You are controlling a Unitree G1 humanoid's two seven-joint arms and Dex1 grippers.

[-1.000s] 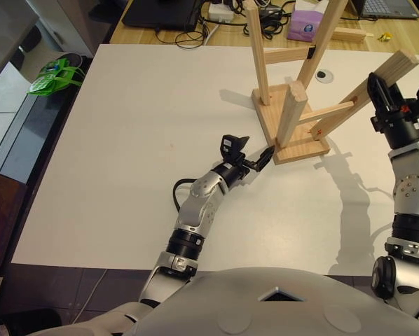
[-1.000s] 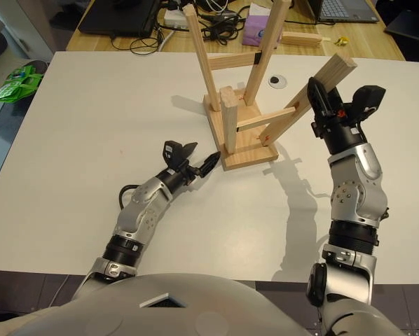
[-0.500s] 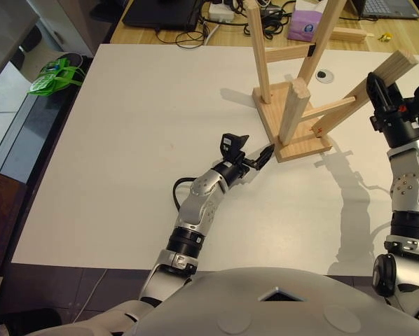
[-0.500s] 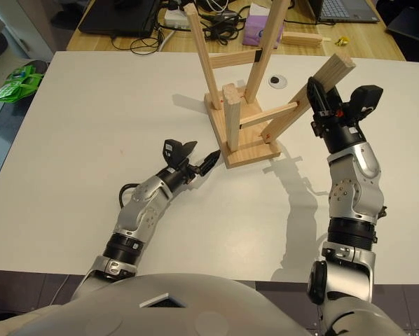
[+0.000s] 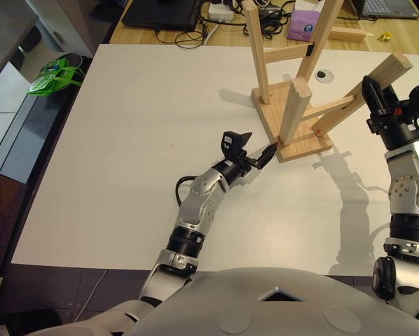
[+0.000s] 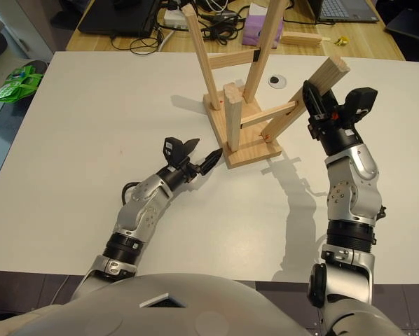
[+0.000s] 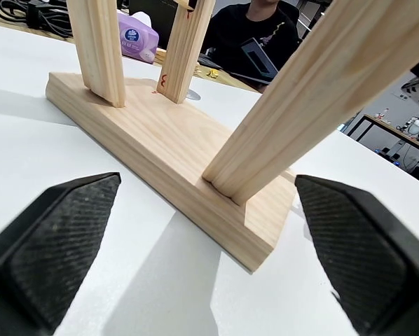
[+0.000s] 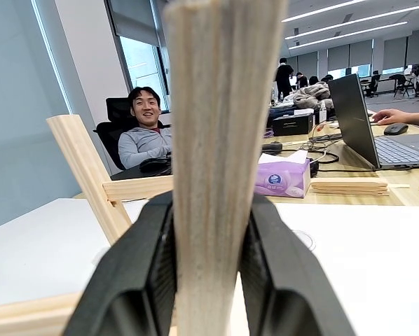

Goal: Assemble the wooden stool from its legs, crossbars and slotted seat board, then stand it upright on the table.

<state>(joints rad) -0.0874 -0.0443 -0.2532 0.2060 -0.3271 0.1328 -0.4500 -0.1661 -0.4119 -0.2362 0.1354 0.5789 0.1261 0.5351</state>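
The wooden stool stands upside down, its seat board (image 5: 302, 144) flat on the white table (image 5: 139, 140) and its legs pointing up. My right gripper (image 5: 379, 103) is shut on the slanted right leg (image 5: 388, 70), near its free end; in the right wrist view the leg (image 8: 216, 126) sits between the two fingers (image 8: 143, 280). A crossbar (image 5: 333, 108) joins that leg to the short front leg (image 5: 293, 112). My left gripper (image 5: 263, 155) lies low on the table, open, just off the board's near left corner; the left wrist view shows the board (image 7: 153, 133) straight ahead between the pads (image 7: 55, 238).
Behind the table is a wooden desk with laptops, cables, a purple tissue pack (image 5: 304, 24) and a loose wooden bar (image 5: 349, 33). A round grommet (image 5: 324, 75) sits in the table near the stool. A green bag (image 5: 55, 75) lies off the table's left side.
My right gripper has drawn the held leg slightly to the left, and the stool shifted a little with it. My left gripper edged slightly closer to the seat board.
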